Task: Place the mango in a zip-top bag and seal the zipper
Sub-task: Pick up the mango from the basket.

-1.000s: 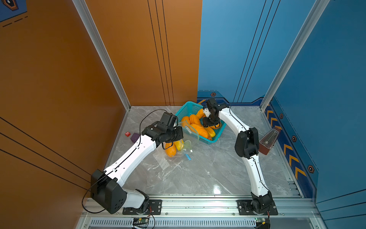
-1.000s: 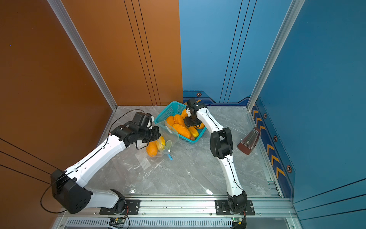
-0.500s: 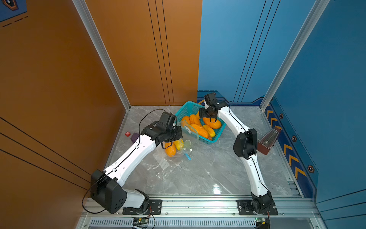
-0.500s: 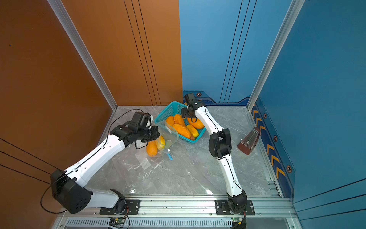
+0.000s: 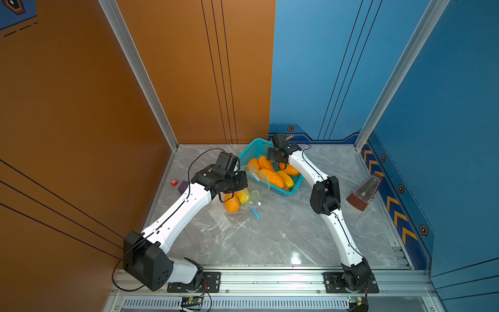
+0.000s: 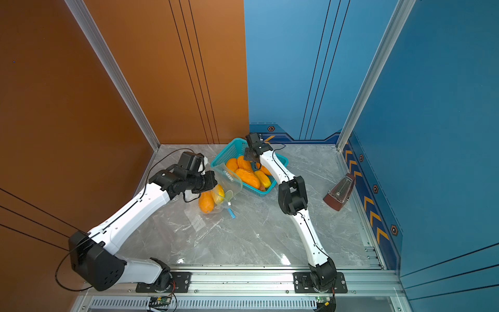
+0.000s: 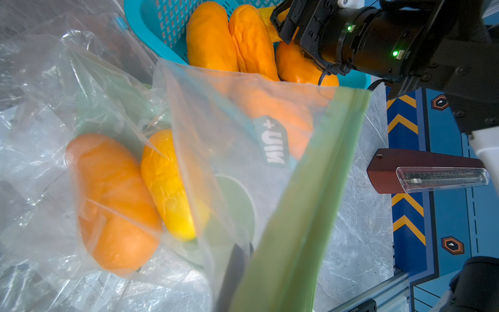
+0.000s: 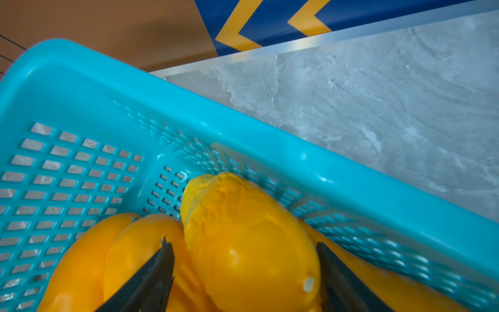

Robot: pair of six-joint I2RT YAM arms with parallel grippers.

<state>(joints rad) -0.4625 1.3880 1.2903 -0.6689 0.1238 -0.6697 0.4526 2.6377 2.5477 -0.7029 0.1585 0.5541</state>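
Note:
My left gripper [image 7: 249,270] is shut on the green zipper rim of a clear zip-top bag [image 7: 243,151] and holds its mouth up beside the basket; only one dark finger shows through the film. In both top views the bag [image 5: 258,178] [image 6: 229,178] stands open toward the teal basket [image 5: 255,147]. My right gripper [image 8: 242,241] is down in the basket, open, its fingers either side of a yellow mango [image 8: 251,224]. Two more mangoes, one orange [image 5: 231,205] and one yellow [image 5: 243,195], lie in clear plastic under the left wrist.
Several other mangoes [image 5: 271,177] fill the basket. A brown metronome [image 5: 364,194] stands at the right wall. A red block [image 5: 174,182] and a purple block [image 5: 183,186] lie near the left wall. Loose clear plastic [image 5: 229,229] is spread on the marble table.
My right gripper has shifted a little to the left over the basket and its jaws have widened. The left arm has kept still, holding the bag.

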